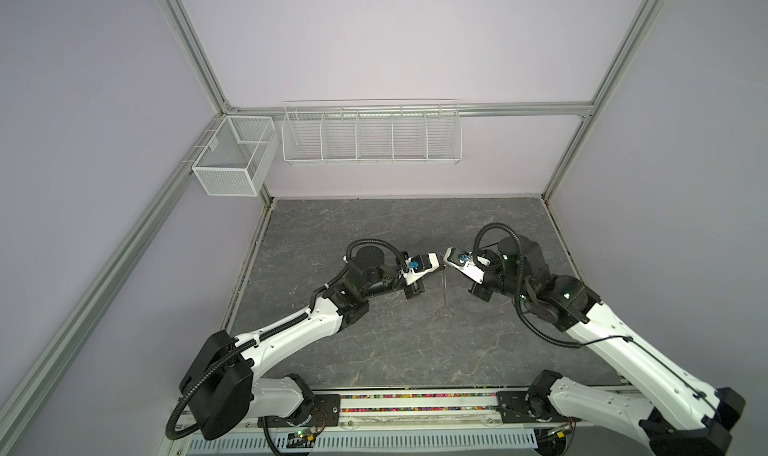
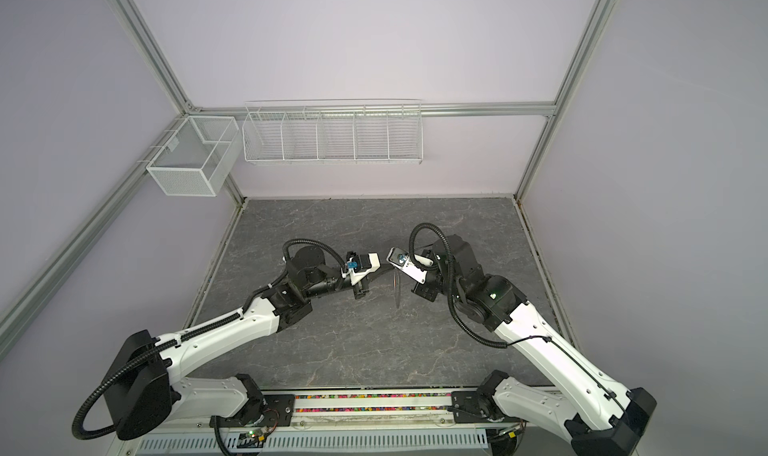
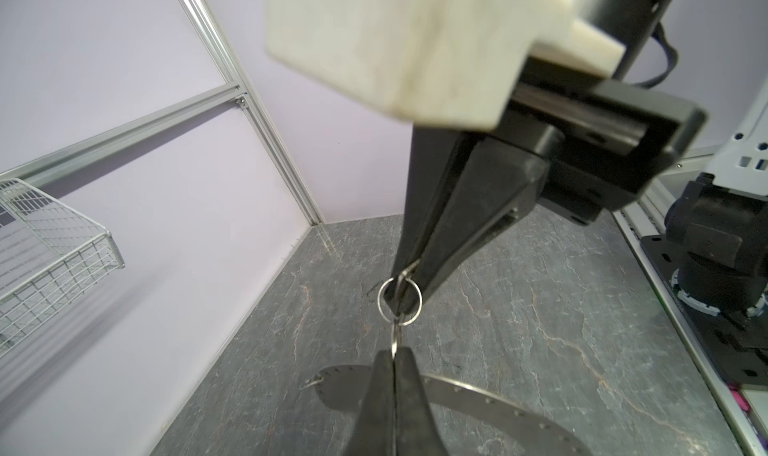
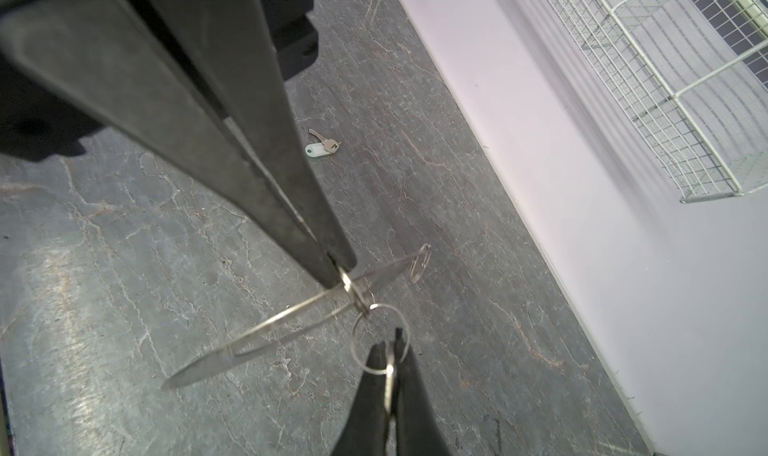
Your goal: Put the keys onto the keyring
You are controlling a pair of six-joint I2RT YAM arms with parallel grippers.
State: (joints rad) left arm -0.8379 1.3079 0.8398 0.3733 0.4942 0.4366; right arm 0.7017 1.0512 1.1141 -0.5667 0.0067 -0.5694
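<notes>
Right wrist view: where do we find the keyring (image 4: pixel 199 370)?
— We see it off the table (image 4: pixel 124 225), tilted nearly edge-on, a small metal loop at its rim pinched in the left gripper (image 4: pixel 334 273), jaws closed tight on the metal. A small split ring (image 4: pixel 382 305) links to that loop just beside that pinch, and the right gripper (image 4: pixel 392 352) is clamped shut on it
— And the keys?
— We spot only the white-tagged key (image 4: pixel 322 147), flat on the table, well apart from both grippers. The black-tagged one we cannot find in any view
— How do we expect these to handle?
— We judge the keyring stiff, thin, light and slick, so a grip on the flat of the rim suits it; it may swivel in the grip. The split ring is springy wire and could slip free. The key is small and lies flat, so we would take it by the tag, thicker than the blade
</notes>
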